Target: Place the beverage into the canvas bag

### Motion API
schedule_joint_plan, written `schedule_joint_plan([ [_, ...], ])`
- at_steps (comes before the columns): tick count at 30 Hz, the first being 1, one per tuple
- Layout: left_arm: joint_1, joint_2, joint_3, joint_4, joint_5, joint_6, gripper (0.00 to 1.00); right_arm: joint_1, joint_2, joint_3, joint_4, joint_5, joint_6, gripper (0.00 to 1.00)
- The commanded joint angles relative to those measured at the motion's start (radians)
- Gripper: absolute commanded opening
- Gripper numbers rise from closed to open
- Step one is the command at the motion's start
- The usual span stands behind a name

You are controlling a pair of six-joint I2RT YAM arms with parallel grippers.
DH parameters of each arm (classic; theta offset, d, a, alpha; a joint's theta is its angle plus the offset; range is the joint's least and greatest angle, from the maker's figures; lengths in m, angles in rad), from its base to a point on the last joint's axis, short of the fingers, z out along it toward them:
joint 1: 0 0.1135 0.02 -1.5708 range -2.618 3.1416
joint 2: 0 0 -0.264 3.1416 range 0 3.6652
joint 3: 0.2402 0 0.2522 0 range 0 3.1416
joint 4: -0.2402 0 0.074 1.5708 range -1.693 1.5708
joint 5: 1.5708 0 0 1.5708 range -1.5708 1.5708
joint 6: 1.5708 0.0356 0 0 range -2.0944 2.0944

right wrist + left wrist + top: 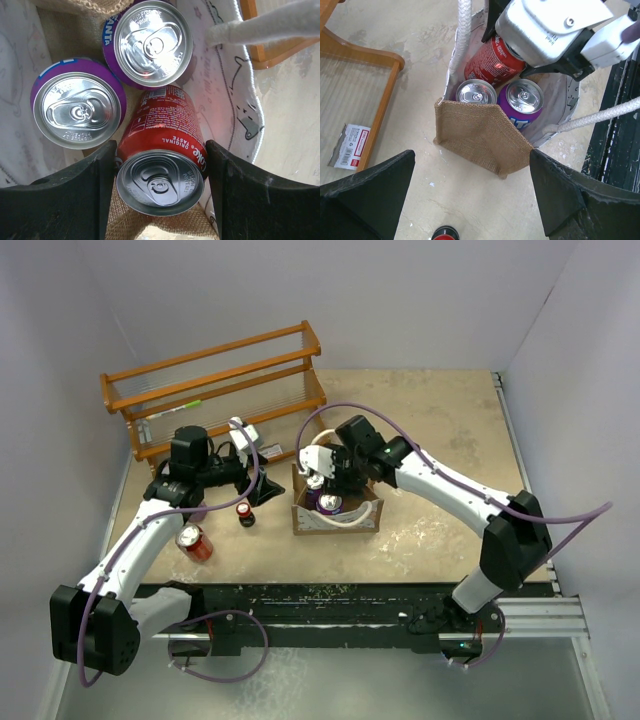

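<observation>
Tan canvas bag (480,135) upright, two purple cans (75,107) standing inside, red cola can (162,125) tilted.

- Top view: high above and behind the near edge, tilted down toward the far side. It takes in the whole table (440,530) from a distance.
- Left wrist view: left of the bag (480,137), facing right and down, near.
- Right wrist view: directly above the bag's mouth, facing straight down, very close.
- Shared: the bag shows in all three views, the red can (160,125) in both wrist views.
</observation>
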Motion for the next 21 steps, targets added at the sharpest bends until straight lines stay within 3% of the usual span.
schedule_joint_plan([
  [1,-0.001,-0.022,0.009,0.032,0.018,0.021,0.99,0.003,-0.005,0.026,0.086,0.026,-0.051,0.17],
  [21,-0.001,-0.027,0.010,0.031,0.022,0.025,0.99,0.003,0.103,0.081,0.068,0.007,-0.047,0.26],
])
